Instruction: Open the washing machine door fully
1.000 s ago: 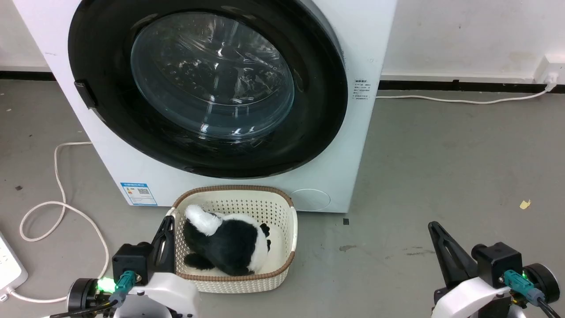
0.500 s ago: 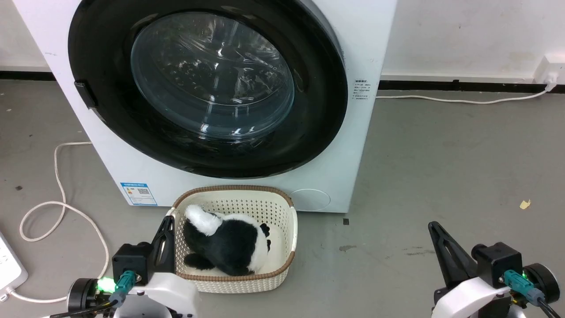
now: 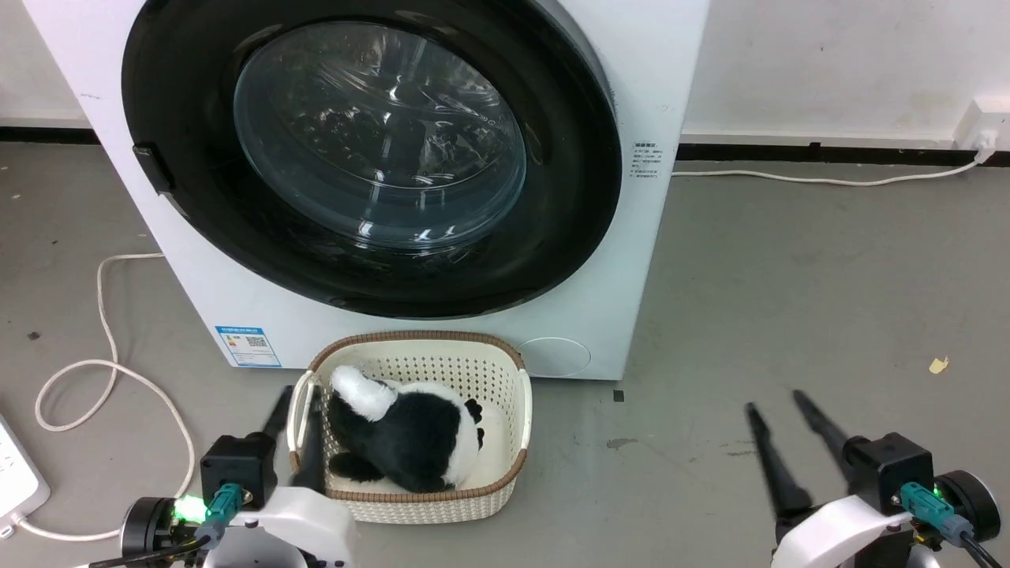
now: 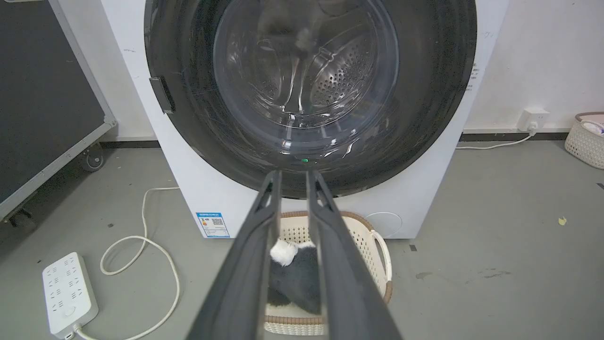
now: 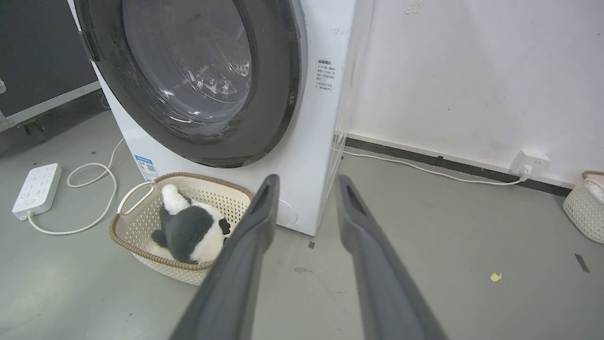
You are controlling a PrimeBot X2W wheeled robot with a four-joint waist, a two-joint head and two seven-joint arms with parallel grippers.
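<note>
The washing machine door (image 3: 564,205) is a big round glossy black disc with a bulging glass centre (image 3: 379,134), lying flat against the white machine front (image 3: 631,268). A small dark catch (image 3: 153,168) sits on its left rim. The door appears again in the left wrist view (image 4: 434,94) and the right wrist view (image 5: 278,94). My left gripper (image 3: 298,397) is low at the lower left, open, its fingers straddling the basket's left rim. My right gripper (image 3: 773,401) is low at the lower right over bare floor, open and holding nothing. Both are well short of the door.
A cream basket (image 3: 505,442) holding a black-and-white plush (image 3: 410,434) stands on the floor right below the door. A white cable (image 3: 102,315) and power strip (image 4: 68,293) lie left. A black wheeled case (image 4: 47,94) stands far left, and another basket (image 5: 585,208) far right.
Both grippers have gone from shut to open, their fingers now spread apart. The arms, the door and the basket stay where they were.
</note>
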